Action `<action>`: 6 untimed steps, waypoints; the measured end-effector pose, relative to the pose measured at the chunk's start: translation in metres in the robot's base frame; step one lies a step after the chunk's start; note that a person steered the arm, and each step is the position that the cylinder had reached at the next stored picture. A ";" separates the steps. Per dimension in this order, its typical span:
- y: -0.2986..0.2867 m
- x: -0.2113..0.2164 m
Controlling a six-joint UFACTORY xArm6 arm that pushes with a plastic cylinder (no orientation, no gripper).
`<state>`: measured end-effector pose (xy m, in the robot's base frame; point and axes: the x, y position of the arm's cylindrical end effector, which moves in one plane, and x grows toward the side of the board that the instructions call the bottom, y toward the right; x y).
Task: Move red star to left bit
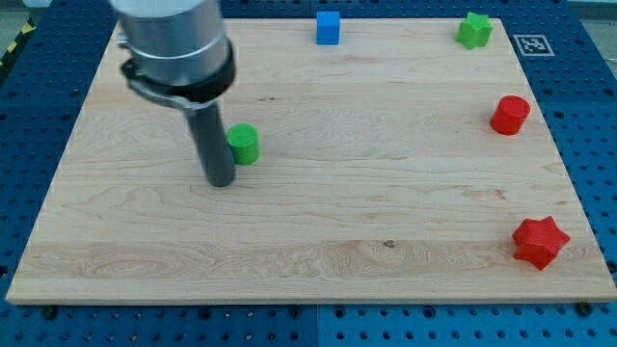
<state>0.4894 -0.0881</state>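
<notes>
The red star [539, 241] lies near the view's bottom right corner of the wooden board [318, 222]. My tip [222, 180] rests on the board left of centre, far to the view's left of the red star. A green cylinder [243, 144] stands just to the right of the rod, close to it or touching it; I cannot tell which.
A red cylinder [510, 115] stands at the view's right edge above the red star. A green star [473, 30] sits at the top right corner. A blue cube [329, 28] sits at the top edge, middle. Blue pegboard surrounds the board.
</notes>
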 end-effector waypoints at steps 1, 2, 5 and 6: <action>0.098 0.000; 0.204 -0.001; 0.359 0.061; 0.339 0.084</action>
<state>0.5734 0.2507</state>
